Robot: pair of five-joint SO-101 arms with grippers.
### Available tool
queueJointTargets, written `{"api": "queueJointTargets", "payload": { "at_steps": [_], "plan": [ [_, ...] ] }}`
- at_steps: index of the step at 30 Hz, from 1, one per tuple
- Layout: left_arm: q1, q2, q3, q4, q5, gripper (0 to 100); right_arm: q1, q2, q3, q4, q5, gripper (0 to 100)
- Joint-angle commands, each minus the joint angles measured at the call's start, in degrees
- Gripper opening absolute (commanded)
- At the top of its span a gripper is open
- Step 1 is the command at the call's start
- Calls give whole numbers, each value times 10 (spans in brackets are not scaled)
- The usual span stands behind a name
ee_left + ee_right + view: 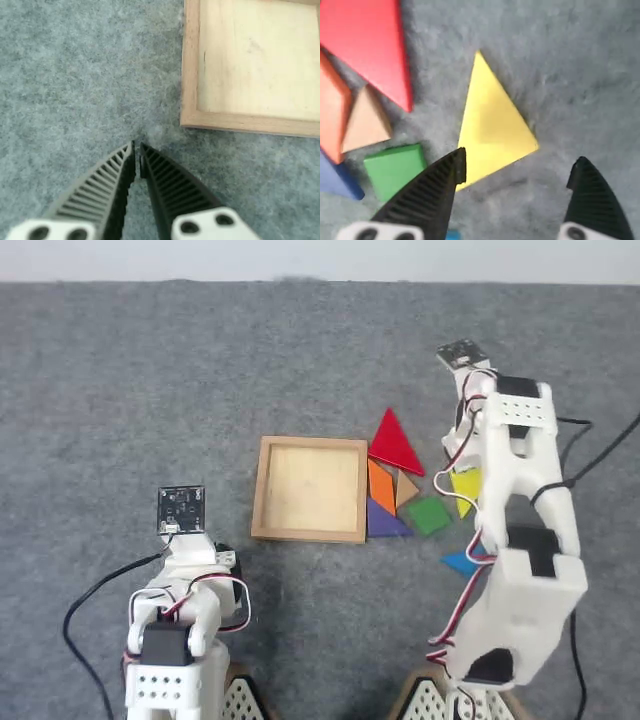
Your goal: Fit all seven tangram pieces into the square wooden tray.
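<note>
Wooden tray (266, 490): holds no piece; all seven pieces lie on the grey mat (150, 390) to one side of it, so the whole fitting is judged still to do. Right gripper (520, 170): jaws wide, poised over the yellow triangle (492, 125). Left gripper (136, 150): jaws closed on nothing, near a tray corner

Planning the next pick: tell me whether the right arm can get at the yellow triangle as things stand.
Probably yes. The right tool hangs open over the yellow triangle, which lies flat on the carpet with nothing on top; the red triangle sits clear of it.
</note>
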Motion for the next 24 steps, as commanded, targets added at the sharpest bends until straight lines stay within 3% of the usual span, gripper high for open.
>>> {"api": "queueJointTargets", "payload": {
  "at_steps": [1, 5, 24],
  "plan": [
    [-4, -11, -7, 1, -6, 14, 14, 49, -18, -46, -39, 325],
    [-4, -11, -7, 1, -6, 14, 8, 89, -20, -89, -37, 325],
    [-4, -11, -7, 1, -6, 14, -40, 109, -46, -40, -6, 321]
  ]
}}
